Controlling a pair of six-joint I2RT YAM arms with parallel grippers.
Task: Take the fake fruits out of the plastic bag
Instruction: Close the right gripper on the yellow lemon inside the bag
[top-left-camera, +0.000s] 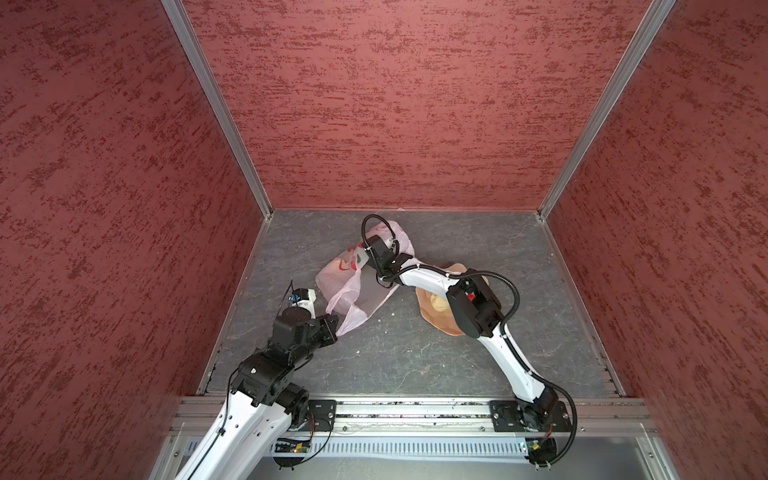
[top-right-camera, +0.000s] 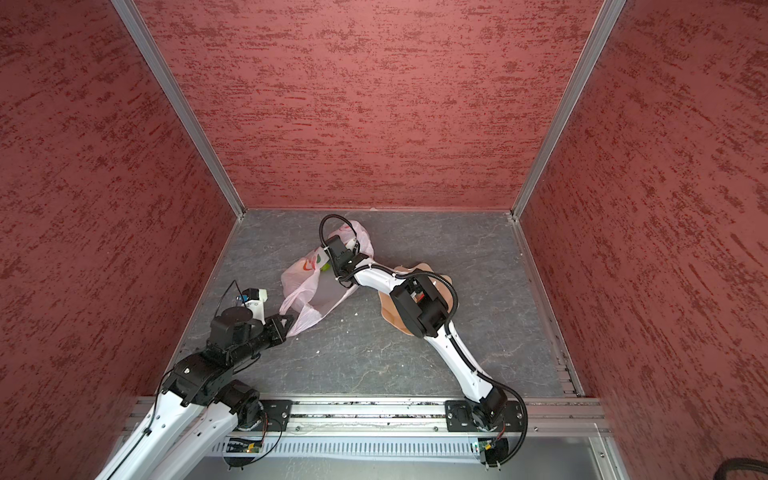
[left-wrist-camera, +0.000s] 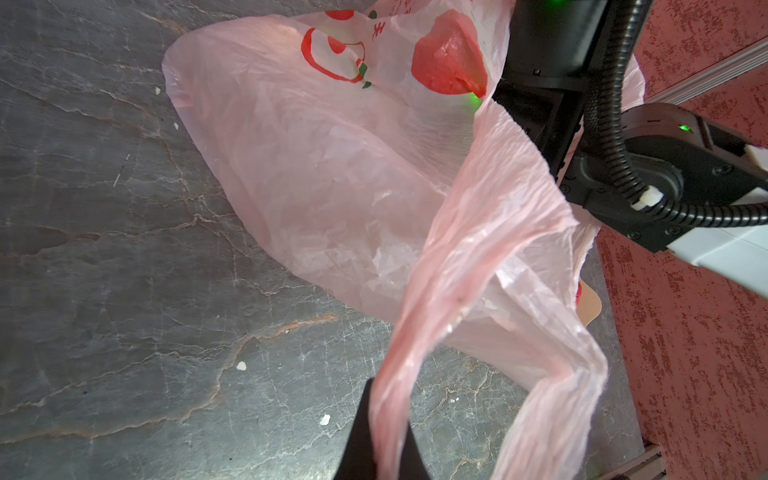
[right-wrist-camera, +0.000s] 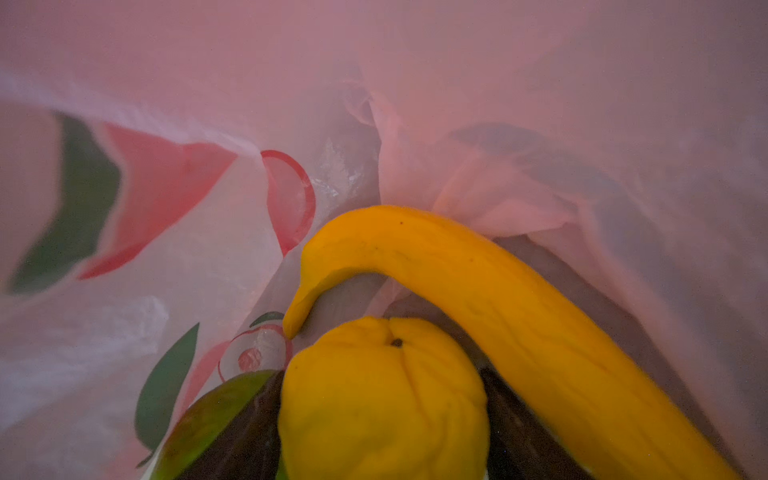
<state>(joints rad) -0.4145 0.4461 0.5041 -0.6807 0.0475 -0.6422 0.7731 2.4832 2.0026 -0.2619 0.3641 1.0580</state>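
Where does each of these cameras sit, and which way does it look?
Both top views: high overhead at the front, looking down at the table; left arm and right arm show.
Left wrist: on the left arm, facing the plastic bag; the left hand pinches its handle.
Right wrist: inside the bag, facing the banana; the right hand straddles the yellow round fruit.
Shared: every view shows the bag.

Desk (top-left-camera: 415, 361): grey, marble-veined, spread out in front of me.
Plastic bag (top-left-camera: 340, 286): pale pink and crumpled, lying on my desk towards the far edge, left of the middle.
Bowl (top-left-camera: 430, 322): peach, on the desk just right of the bag.
White crumbs (left-wrist-camera: 241, 365): a few on the bare desk near the bag.
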